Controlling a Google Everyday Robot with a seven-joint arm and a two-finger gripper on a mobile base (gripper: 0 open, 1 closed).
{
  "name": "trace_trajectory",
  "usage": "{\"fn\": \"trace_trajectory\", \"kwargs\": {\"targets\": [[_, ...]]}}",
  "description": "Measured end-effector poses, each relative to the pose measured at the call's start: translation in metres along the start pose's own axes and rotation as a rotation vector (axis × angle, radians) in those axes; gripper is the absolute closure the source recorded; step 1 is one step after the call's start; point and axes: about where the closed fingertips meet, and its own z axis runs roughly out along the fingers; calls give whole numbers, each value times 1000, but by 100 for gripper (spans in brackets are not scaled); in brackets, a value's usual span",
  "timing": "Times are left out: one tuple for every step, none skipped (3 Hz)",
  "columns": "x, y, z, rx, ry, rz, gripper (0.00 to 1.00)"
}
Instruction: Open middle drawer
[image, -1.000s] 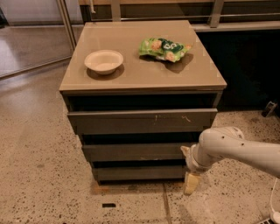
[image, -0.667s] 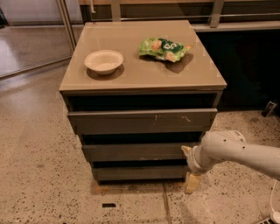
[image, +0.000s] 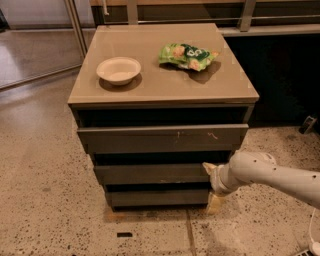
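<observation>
The middle drawer (image: 150, 173) is the second of three dark grey-brown fronts in the cabinet, and it sits a little behind the top drawer front. My gripper (image: 212, 185) is at its right end, on a white arm (image: 270, 175) that comes in from the right. One fingertip (image: 208, 167) is by the drawer's top right corner. The other (image: 215, 202) hangs lower, beside the bottom drawer (image: 157, 197). The jaws stand apart, one above the other, and hold nothing. The top drawer (image: 160, 138), with small pale scratch marks, sticks out slightly.
On the cabinet top (image: 150, 85) are a white bowl (image: 118, 70) at the left and a green snack bag (image: 187, 55) at the right. Speckled floor (image: 45, 200) lies in front and to the left. A metal rail (image: 75, 25) stands at the back left, and dark shelving (image: 285, 75) at the right.
The arm has shifted only slightly. The gripper stays at the right end of the middle drawer. The drawers have not visibly moved.
</observation>
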Motion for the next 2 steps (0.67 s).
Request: {"fn": "trace_trajectory", "kwargs": {"targets": [[-1,-17,18,15,-37,-12,0],[2,-35,39,28,-58,-22,0]]}}
